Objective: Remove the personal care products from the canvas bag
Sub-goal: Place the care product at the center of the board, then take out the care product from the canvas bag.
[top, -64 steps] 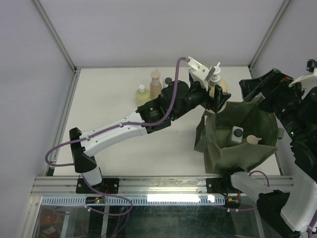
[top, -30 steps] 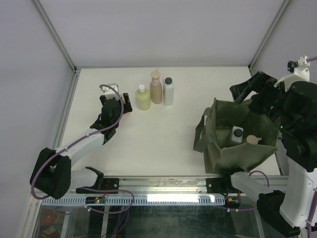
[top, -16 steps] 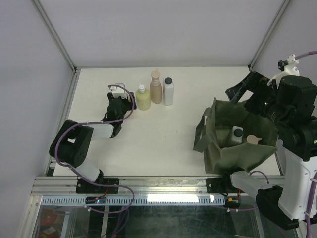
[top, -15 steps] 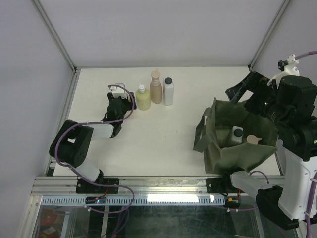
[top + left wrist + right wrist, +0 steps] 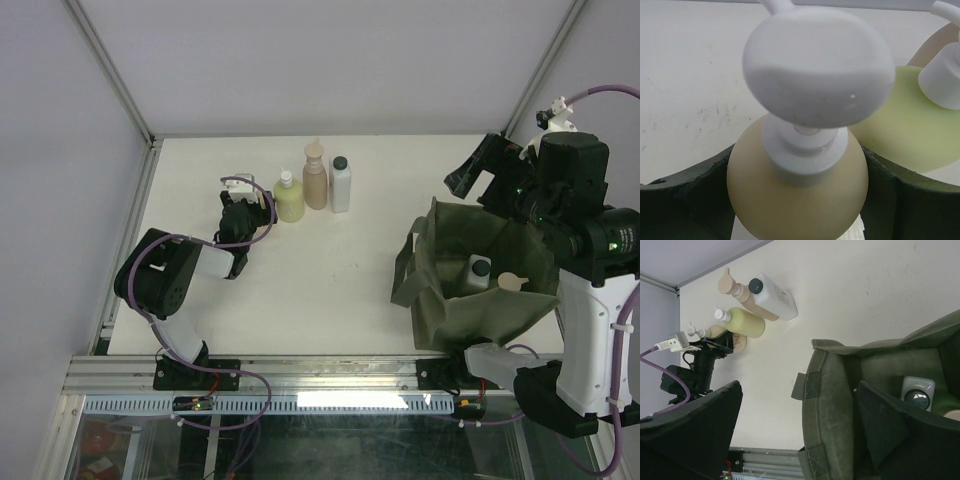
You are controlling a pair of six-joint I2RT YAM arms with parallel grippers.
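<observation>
White tabletop [image 5: 330, 265], left fingers [image 5: 680, 200] gripping beige pump bottle [image 5: 797, 200], right fingers [image 5: 690, 432] spread wide near canvas bag [image 5: 835, 390].

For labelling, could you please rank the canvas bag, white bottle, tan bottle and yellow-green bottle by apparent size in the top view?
1. canvas bag, by far.
2. tan bottle, slightly.
3. white bottle and yellow-green bottle: too alike to rank.

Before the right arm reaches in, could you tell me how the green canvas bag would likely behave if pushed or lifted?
The canvas bag will probably be floppy: its walls sag and crease, and a strap hangs limp. Pushed, it would likely crumple rather than slide. Lifted, it may fold over the white bottle inside.
</observation>
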